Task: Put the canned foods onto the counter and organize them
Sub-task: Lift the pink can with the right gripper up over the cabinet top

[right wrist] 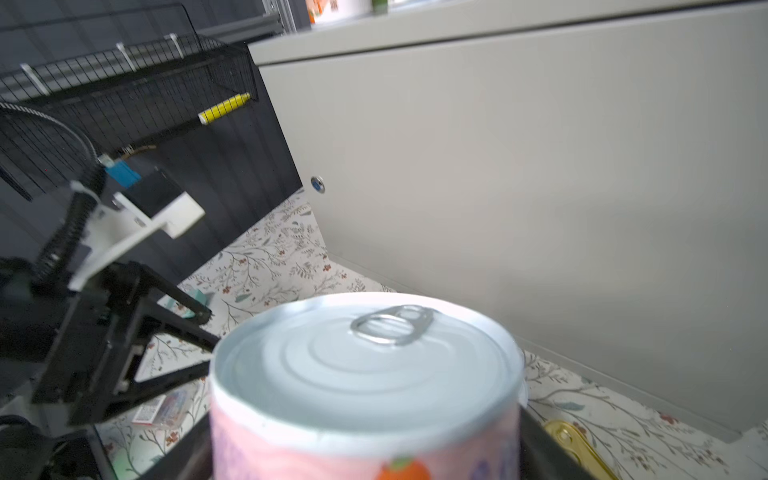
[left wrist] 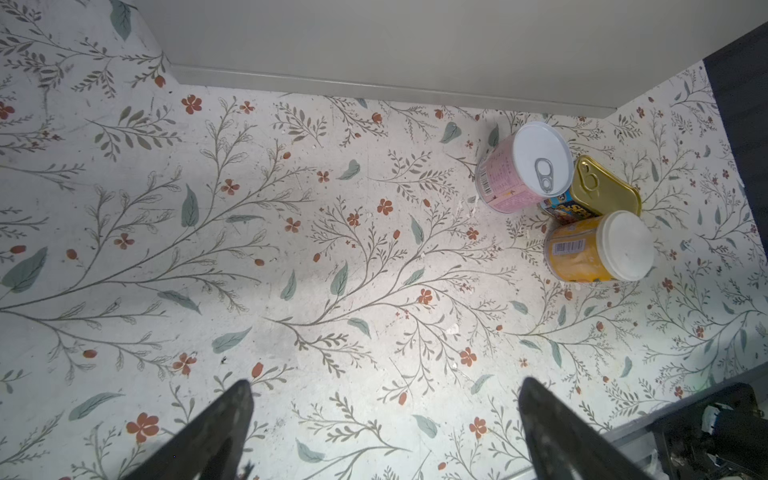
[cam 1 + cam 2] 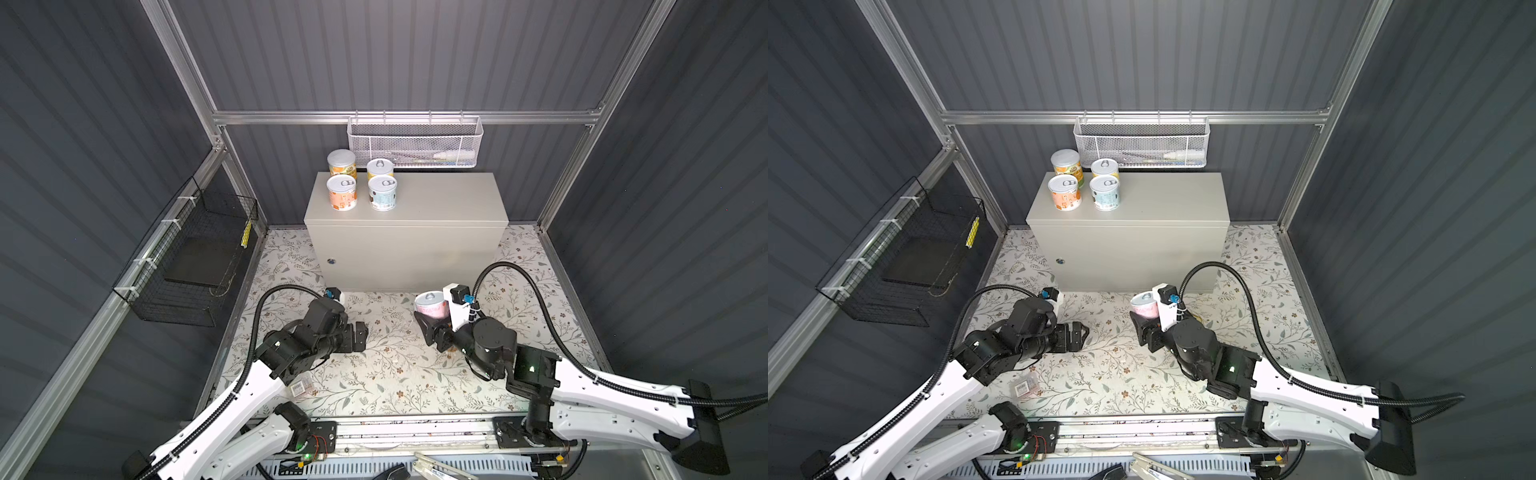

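Several canned foods [image 3: 341, 192] stand in a square group on the left of the counter [image 3: 436, 195] top, in both top views. My right gripper [image 3: 432, 318] is shut on a pink-labelled can [image 1: 365, 374] with a silver pull-tab top, upright, just in front of the counter's face. A corner of the gold tin [image 1: 575, 446] lies beside it. My left gripper [image 2: 384, 386] hangs open over bare floral floor, left of the right gripper. In the left wrist view a pink can [image 2: 523, 166], the gold tin [image 2: 602, 191] and a yellow can [image 2: 598, 249] sit clustered near the counter's foot.
A white mesh basket [image 3: 413, 141] hangs on the back rail above the counter. A black wire basket [image 3: 195, 257] is fixed to the left wall. A small clear packet with a barcode [image 3: 302, 388] lies near the left arm. The arms' base rail [image 3: 415, 432] runs along the front.
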Motion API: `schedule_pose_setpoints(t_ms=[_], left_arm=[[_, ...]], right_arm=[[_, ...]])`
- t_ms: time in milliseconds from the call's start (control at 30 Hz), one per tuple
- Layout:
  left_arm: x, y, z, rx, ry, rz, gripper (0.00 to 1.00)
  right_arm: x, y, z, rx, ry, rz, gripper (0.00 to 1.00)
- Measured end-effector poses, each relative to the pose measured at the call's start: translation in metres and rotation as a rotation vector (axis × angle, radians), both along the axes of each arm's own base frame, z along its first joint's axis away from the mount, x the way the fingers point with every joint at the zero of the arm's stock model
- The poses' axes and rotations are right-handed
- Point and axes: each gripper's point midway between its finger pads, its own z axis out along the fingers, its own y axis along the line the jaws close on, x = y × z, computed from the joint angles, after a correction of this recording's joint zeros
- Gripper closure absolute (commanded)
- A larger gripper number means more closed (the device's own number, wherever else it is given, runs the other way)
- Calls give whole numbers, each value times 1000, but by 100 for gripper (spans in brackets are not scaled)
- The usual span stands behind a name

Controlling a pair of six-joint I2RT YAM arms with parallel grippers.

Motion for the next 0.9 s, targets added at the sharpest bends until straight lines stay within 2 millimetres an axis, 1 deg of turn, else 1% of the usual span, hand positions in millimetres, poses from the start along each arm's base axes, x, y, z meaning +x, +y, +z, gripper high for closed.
schedule_pose_setpoints(t_ms=[133,200,300,400,467,567,667,833,900], left_arm=[[-2,6,-8,5,-5,19,0],[-3,8,-12,6,-11,28,0],[-2,11,-16,12,-17,39,0],[0,11,-15,12,-31,46,0],[1,11,-15,13,-38,46,0],[3,12,-14,20,-47,45,0],[3,13,-17,32,-50,44,0],[1,14,-30,43,-33,42,0],[1,13,-31,40,-32,41,0]], right_arm=[[6,6,38,46,-15,19,34],[15,4,62,70,-23,13,34],[32,-6,97,120,-54,-19,34],[50,-17,125,148,-93,-52,34],[63,-21,138,152,-117,-70,34],[87,-23,153,140,-143,-89,34],[120,-21,164,117,-163,-111,33],[179,-14,170,72,-179,-141,33],[204,-10,170,65,-180,-148,33]])
